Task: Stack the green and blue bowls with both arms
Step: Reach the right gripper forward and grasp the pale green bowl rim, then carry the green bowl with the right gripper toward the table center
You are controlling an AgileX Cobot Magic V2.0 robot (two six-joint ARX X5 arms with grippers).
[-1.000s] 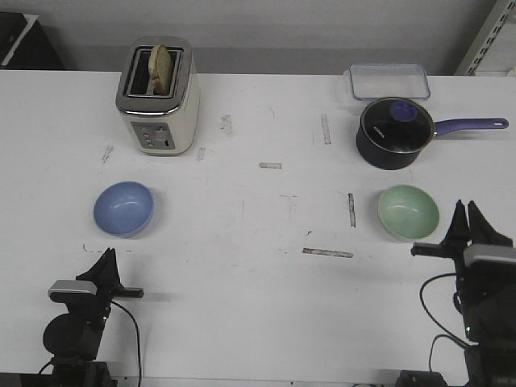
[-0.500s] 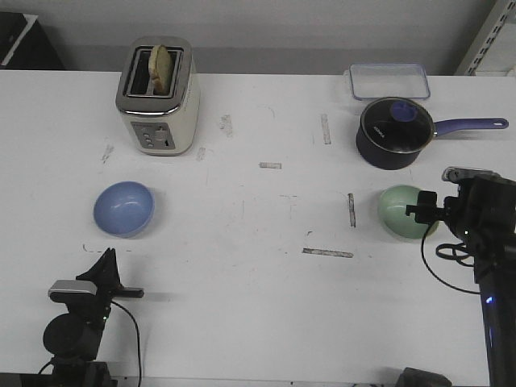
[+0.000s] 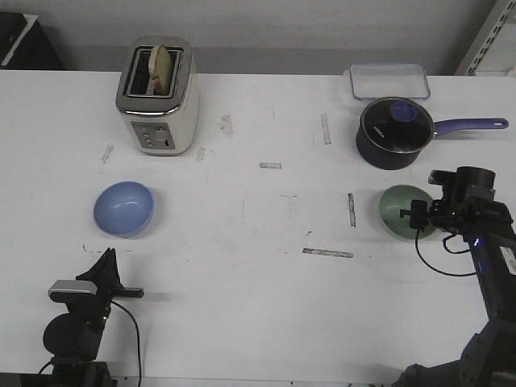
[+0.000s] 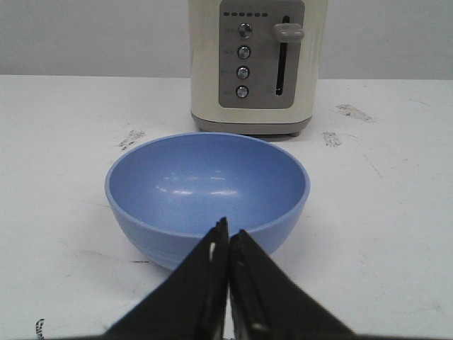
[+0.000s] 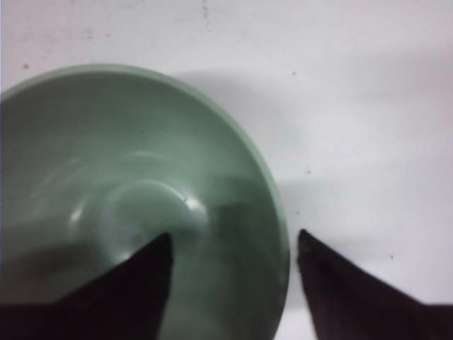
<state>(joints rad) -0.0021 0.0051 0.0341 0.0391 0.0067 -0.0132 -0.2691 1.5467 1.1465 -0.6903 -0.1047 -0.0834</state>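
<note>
The blue bowl [image 3: 123, 208] sits upright on the left of the white table, and fills the left wrist view [image 4: 207, 188]. My left gripper [image 3: 107, 256] rests near the front edge, short of that bowl, its fingers pressed together [image 4: 228, 230] and empty. The green bowl [image 3: 401, 211] stands on the right. My right gripper [image 3: 431, 211] is over its right side, open. In the right wrist view one finger [image 5: 145, 273] hangs over the green bowl's [image 5: 127, 198] inside and the other [image 5: 333, 273] outside its rim, with the gripper [image 5: 232, 241] straddling the wall.
A cream toaster [image 3: 157, 97] with bread stands behind the blue bowl, also the toaster [image 4: 256, 64] in the left wrist view. A dark navy saucepan [image 3: 395, 133] with a long handle sits just behind the green bowl, a clear lidded box [image 3: 389, 81] beyond it.
My right arm has swung forward from the front edge to the green bowl and come down over its right rim. The left arm and both bowls have stayed put.
</note>
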